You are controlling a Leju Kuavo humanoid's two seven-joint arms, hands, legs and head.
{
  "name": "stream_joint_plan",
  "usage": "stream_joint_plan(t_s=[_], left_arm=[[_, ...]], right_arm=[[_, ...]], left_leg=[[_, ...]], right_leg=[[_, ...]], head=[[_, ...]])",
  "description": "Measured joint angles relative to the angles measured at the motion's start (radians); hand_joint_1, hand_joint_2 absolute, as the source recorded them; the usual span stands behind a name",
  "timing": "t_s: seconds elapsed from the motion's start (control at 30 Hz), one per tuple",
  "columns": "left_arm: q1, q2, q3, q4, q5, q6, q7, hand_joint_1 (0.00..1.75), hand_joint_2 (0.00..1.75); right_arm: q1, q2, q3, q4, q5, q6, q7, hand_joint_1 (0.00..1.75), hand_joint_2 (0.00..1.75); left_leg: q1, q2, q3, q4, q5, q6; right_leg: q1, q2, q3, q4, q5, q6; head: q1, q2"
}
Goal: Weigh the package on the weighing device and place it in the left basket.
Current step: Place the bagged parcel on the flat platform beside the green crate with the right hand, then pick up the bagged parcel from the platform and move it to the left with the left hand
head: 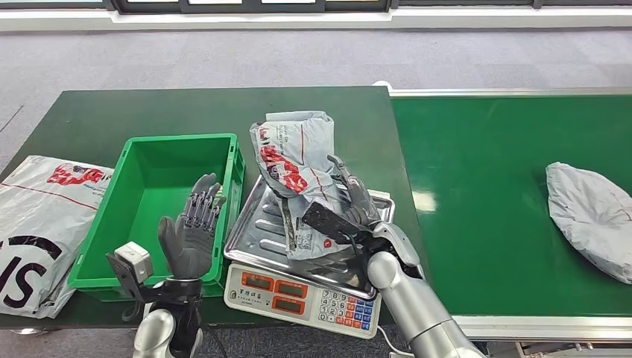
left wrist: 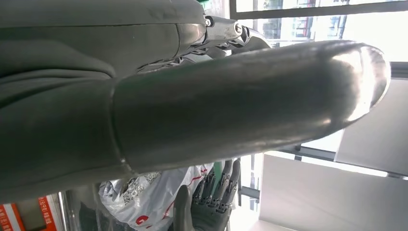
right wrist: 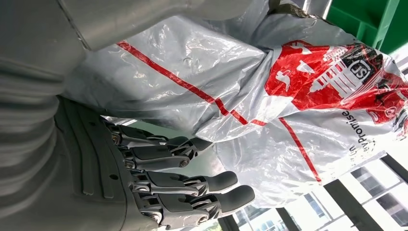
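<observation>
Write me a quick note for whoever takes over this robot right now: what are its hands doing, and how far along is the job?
Left hand: open, raised by the green basket, holding nothing.
Right hand: against the package, fingers spread; a grip isn't clear.
The package stands propped up on the scale tray.
Done: package is on the scale.
Left: move it into the basket.
Another package waits on the belt.

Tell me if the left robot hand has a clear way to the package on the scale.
Probably yes: the left robot hand is raised beside the scale, nothing between it and the package.
</observation>
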Motion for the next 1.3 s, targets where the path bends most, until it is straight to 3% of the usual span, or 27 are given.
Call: stream_joint_plan(t_s=[0.3, 0.43, 0.53, 0.63, 0.8, 1.3], left_arm=[[0.027, 0.000, 0.000, -0.023, 0.000, 0.002, 0.009, 0.00, 0.00], [0.045, -0.001, 0.000, -0.054, -0.031, 0.110, 0.052, 0.00, 0.00], [0.060, -0.001, -0.003, -0.088, -0.076, 0.209, 0.134, 0.00, 0.00], [0.065, 0.000, -0.023, -0.111, -0.191, 0.284, 0.166, 0.00, 0.00], [0.048, 0.004, -0.067, -0.117, -0.273, 0.320, 0.176, 0.00, 0.00], [0.020, 0.012, -0.125, -0.104, -0.295, 0.357, 0.162, 0.00, 0.00]], right_arm=[[0.072, -0.028, 0.001, -0.122, -0.091, 0.038, -0.019, 0.00, 1.75], [0.157, -0.049, 0.002, -0.284, -0.109, 0.020, -0.037, 0.00, 1.75], [0.235, -0.053, 0.002, -0.452, -0.086, -0.061, -0.078, 0.00, 1.75], [0.313, -0.055, 0.002, -0.621, -0.045, -0.197, -0.130, 0.00, 1.75], [0.395, -0.057, 0.000, -0.806, -0.049, -0.308, -0.179, 0.00, 1.75], [0.479, -0.059, -0.022, -0.929, -0.146, -0.337, -0.259, 0.00, 1.75]], left_leg=[[0.000, -0.001, 0.000, 0.000, 0.000, 0.000], [0.000, 0.000, -0.001, 0.000, -0.001, 0.000], [0.000, 0.000, -0.001, 0.000, -0.002, 0.000], [0.000, -0.001, -0.002, 0.000, -0.002, 0.000], [0.000, 0.001, -0.001, 0.000, -0.002, 0.000], [0.000, 0.002, 0.000, 0.000, -0.002, -0.001]], right_leg=[[0.000, 0.000, 0.000, 0.000, 0.000, 0.000], [0.000, 0.000, -0.001, 0.000, -0.001, 0.000], [0.000, 0.000, -0.002, 0.000, -0.001, 0.000], [0.000, 0.000, -0.002, 0.000, -0.002, 0.000], [0.000, 0.001, -0.002, 0.000, -0.002, 0.000], [0.000, 0.001, -0.001, 0.000, -0.001, 0.000]], head=[[0.000, 0.000], [0.000, 0.000], [0.000, 0.000], [0.000, 0.000], [0.000, 0.000], [0.000, 0.000]])
